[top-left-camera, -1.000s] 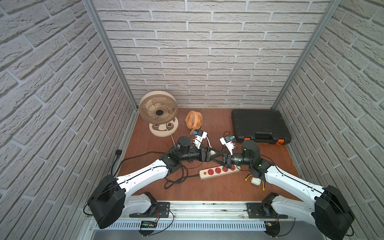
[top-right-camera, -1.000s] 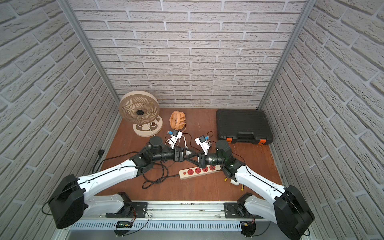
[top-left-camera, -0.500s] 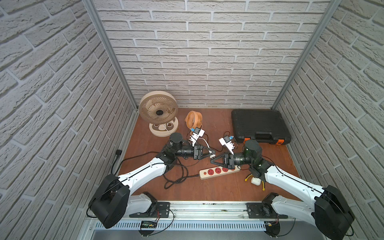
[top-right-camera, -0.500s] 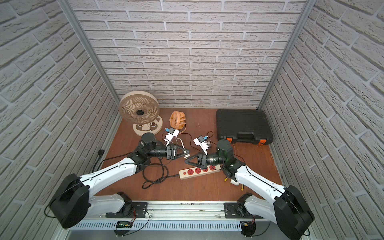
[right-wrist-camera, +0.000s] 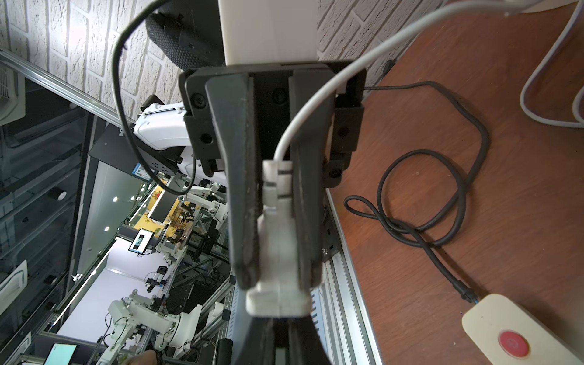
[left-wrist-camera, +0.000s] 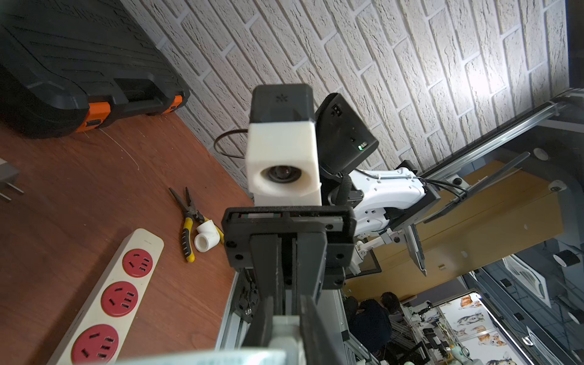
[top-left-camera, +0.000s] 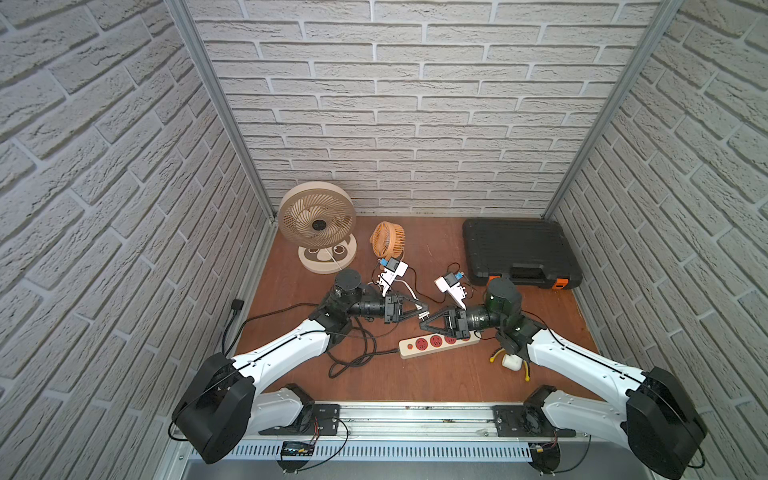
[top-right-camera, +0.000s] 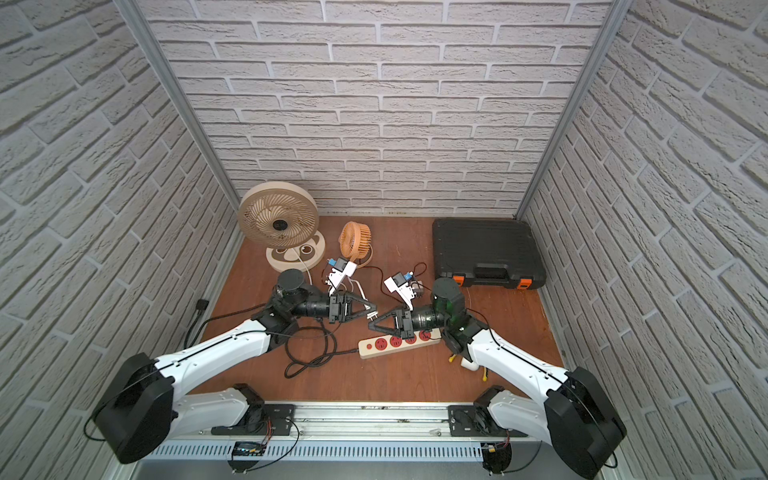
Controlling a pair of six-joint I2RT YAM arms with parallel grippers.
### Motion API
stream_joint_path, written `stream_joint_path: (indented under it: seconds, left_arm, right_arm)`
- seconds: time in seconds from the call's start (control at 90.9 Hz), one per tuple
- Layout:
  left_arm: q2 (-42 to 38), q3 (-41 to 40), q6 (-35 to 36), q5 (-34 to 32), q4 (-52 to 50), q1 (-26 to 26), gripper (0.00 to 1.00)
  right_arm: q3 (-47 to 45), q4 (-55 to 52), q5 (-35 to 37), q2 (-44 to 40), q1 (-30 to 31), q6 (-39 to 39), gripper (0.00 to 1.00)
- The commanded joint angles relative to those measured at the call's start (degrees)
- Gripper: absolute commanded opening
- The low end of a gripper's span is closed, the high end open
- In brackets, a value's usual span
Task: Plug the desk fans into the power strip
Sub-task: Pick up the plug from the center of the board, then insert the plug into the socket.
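White brick-patterned walls close in a brown wooden worktop (top-left-camera: 415, 386) on 3 sides. The power strip (top-left-camera: 434, 345) lies flat near the middle, closer to the front edge than the back and slightly slanted. Its red button (right-wrist-camera: 513, 343) end points toward the left edge, where the black cord (right-wrist-camera: 461, 289) leaves it and loops over the wood. The left wrist view shows 3 red sockets, all empty. The 4th is in plain sight in both top views.

Just behind and above the strip, the white plug (right-wrist-camera: 278, 252) is held in the air where the 2 arms meet tip to tip. The left gripper (top-left-camera: 424, 308) presses its jaws on both flanks of the plug body, and the white cable (right-wrist-camera: 363, 60) runs out past its palm. The right gripper (top-left-camera: 426, 327) is nearly closed and seems to pinch the plug's other end, though that contact is blurred.

The beige desk fan (top-left-camera: 318, 220) stands in the back left corner beside a small orange fan (top-left-camera: 388, 239). A black case (top-left-camera: 519, 249) fills the back right corner. Pliers (left-wrist-camera: 186, 230) and a white pipe elbow (left-wrist-camera: 207, 238) lie toward the front right.

The plug is lifted and shared between 2 grips, but nothing is inserted. What remains, I judge, is for 1 grip to let go, then for the prongs to be turned over a free socket and pushed home.
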Motion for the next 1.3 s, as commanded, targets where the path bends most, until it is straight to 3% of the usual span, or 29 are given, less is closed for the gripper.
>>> stream_joint_path:
  seconds: [0.0, 0.165, 0.363, 0.55, 0.748, 0.847, 1.056, 1.287]
  left_arm:
    - [-4.52, 1.9, 6.45, -2.22, -10.52, -0.42, 0.0]
    - [-9.53, 5.27, 14.64, -16.62, -29.31, -2.4, 0.0]
    - [-13.74, 3.97, 21.1, -29.17, -33.57, -6.17, 0.0]
    - [-14.32, -0.08, 30.59, -40.57, -29.71, -12.81, 0.0]
    - [-5.86, 2.92, 38.8, -46.89, -31.93, -16.37, 0.0]
    - [-1.22, 3.54, 40.29, -46.63, -29.72, -16.58, 0.0]
    - [1.96, 1.6, 46.48, -38.89, -21.14, -17.02, 0.0]
    - [4.12, -0.92, 53.12, -36.1, -18.16, -16.64, 0.0]
  right_arm:
    - [2.11, -4.76, 1.43, -1.76, -1.18, -3.93, 0.26]
    - [3.33, -22.91, 8.16, -5.38, -1.34, -15.53, 0.64]
    - [3.14, -38.18, 21.18, -9.23, -1.8, -24.26, 0.99]
    - [1.75, -43.75, 32.2, -15.1, -1.83, -25.3, 1.0]
    - [-0.67, -46.15, 49.07, -24.99, -1.81, -20.5, 1.0]
    - [-3.76, -44.55, 53.18, -29.54, -1.88, -17.16, 1.0]
    - [-10.52, -37.75, 57.52, -33.68, -1.94, -11.38, 1.0]
    - [-15.52, -32.59, 60.01, -35.27, -1.89, -17.12, 0.99]
